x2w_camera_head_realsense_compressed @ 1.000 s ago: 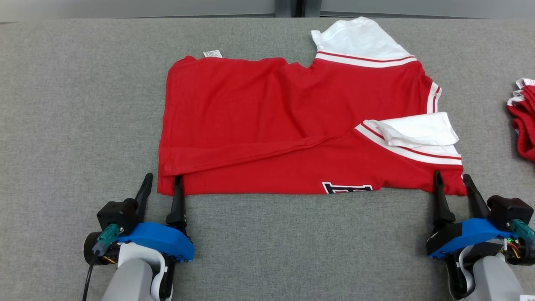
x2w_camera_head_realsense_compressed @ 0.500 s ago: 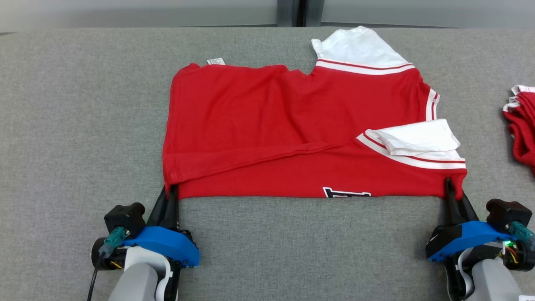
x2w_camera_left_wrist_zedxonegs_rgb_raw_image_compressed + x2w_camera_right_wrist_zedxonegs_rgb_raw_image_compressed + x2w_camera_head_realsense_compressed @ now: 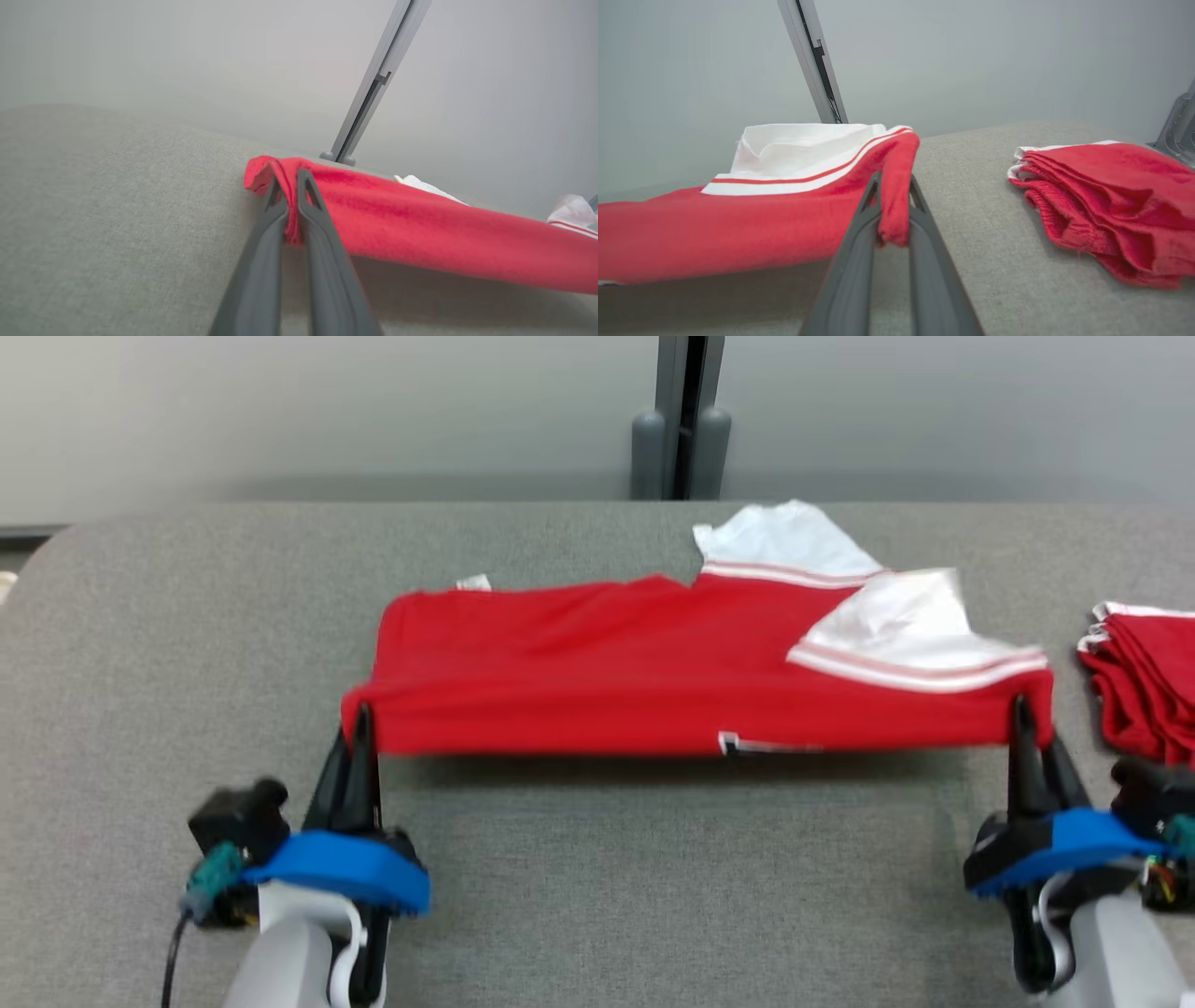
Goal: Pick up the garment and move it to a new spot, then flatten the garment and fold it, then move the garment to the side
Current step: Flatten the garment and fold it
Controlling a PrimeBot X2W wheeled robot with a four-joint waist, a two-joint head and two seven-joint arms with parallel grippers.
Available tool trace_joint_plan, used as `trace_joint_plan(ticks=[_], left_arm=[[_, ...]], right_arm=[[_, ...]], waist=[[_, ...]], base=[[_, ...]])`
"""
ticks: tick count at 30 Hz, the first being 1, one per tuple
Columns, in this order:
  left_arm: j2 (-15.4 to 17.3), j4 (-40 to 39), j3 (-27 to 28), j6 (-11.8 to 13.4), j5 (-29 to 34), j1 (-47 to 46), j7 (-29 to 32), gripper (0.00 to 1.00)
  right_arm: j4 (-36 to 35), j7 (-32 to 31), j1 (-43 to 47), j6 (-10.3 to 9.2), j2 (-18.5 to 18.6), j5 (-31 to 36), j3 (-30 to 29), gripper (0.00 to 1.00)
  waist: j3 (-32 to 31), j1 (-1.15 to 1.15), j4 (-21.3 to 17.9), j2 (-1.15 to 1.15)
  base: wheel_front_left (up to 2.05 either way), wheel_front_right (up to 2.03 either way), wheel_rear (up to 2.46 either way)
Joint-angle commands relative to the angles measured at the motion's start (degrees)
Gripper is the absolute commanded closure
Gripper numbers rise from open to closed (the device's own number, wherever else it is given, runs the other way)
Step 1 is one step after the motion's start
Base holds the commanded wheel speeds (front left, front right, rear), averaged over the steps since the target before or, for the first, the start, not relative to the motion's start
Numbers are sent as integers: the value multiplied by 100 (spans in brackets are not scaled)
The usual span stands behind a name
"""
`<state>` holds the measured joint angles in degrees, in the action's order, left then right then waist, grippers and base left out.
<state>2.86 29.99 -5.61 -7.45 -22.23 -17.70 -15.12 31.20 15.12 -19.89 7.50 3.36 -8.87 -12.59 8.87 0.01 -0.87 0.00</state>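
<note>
The garment is a red shirt with white, red-striped sleeves, spread across the grey table. Its near edge hangs lifted off the table, stretched between both grippers and casting a shadow below. My left gripper is shut on the near left corner, and red cloth bunches between its fingers. At the near right corner my right gripper is shut, with a red fold draped between its fingers. The far part of the garment still rests on the table.
A stack of folded red garments lies at the table's right edge, also seen close by in the right wrist view. A grey wall with a vertical post stands behind the table.
Both grippers went from open to shut on the near corners, then lifted the near edge off the table. The head camera tilted up, so the whole scene shifted down.
</note>
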Motion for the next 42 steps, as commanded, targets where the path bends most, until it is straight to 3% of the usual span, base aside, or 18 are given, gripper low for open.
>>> trace_joint_plan(ticks=[1, 9, 10, 11, 12, 13, 25, 32, 42], left_arm=[[9, 105, 19, -2, -48, 235, -1, 100], [10, 504, -272, -2, -304, 1415, -1, 100], [10, 500, -334, -2, -288, 1539, -1, 92], [9, 515, -375, -2, -280, 1652, -1, 54], [11, 516, -386, -2, -270, 1720, -1, 0], [12, 520, -395, -1, -271, 1755, -1, 0], [7, -143, 36, 82, 96, 716, -1, 0], [138, 506, 202, 17, 294, -687, -1, 0], [443, 2020, -341, -18, 28, -1960, 85, 0]], right_arm=[[62, 0, 287, -2, 48, -42, 68, 100], [344, 0, 1508, -2, 29, -180, 469, 100], [374, 0, 1624, -2, 21, -191, 536, 100], [375, 0, 1711, -2, 21, -209, 554, 81], [351, 0, 1774, -2, 26, -213, 546, 21], [322, 0, 1821, -2, 20, -213, 533, 0], [-186, 0, 1015, -1, 44, 57, 168, 0], [-182, 0, 96, -2, 149, 216, 409, 0], [-125, 0, -360, -2, 164, 266, 653, 0]], waist=[[-153, -1, -67, 0], [-375, -1, 20, 0], [-372, -1, 36, 0], [-362, -1, 50, 0], [-347, -1, 65, 0], [-327, -1, 77, 0], [239, -1, 113, 0], [884, -1, -4, 0], [1303, -1, -144, 0]], base=[[0, 0, 0], [0, 0, 0], [0, 0, 0], [0, 0, 0], [0, 0, 0], [0, 0, 0], [0, 0, 0], [0, 0, 0], [0, 0, 0]])
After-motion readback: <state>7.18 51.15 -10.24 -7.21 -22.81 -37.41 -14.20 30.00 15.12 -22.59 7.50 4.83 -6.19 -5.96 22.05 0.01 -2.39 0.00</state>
